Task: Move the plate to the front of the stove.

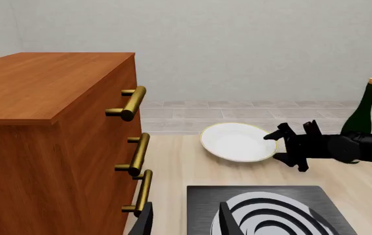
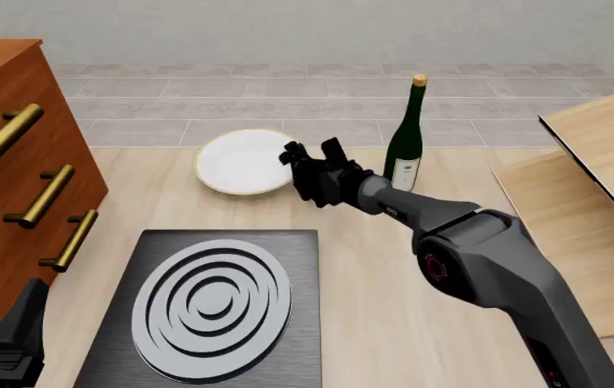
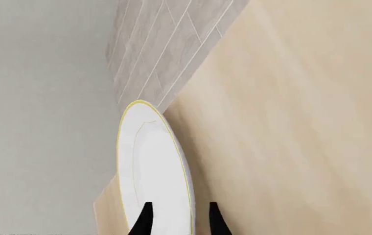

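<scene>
The white plate (image 2: 240, 162) with its thin gold rim lies flat on the table behind the stove (image 2: 285, 250), a black slab with a silver ringed burner. My right gripper (image 2: 312, 153) is open at the plate's right edge. In the right wrist view the plate (image 3: 148, 161) has its rim between the two fingertips: one lies over the plate, the other over the bare table. The left wrist view shows the plate (image 1: 237, 142) and the stove (image 1: 199, 205), with my left gripper (image 1: 184, 223) open and empty low at the stove's near left side.
A wooden drawer cabinet (image 2: 16, 137) with brass handles stands along the left. A green wine bottle (image 2: 405, 141) stands upright just right of the right gripper. Light wooden boards (image 2: 598, 194) lie at the right edge of the table.
</scene>
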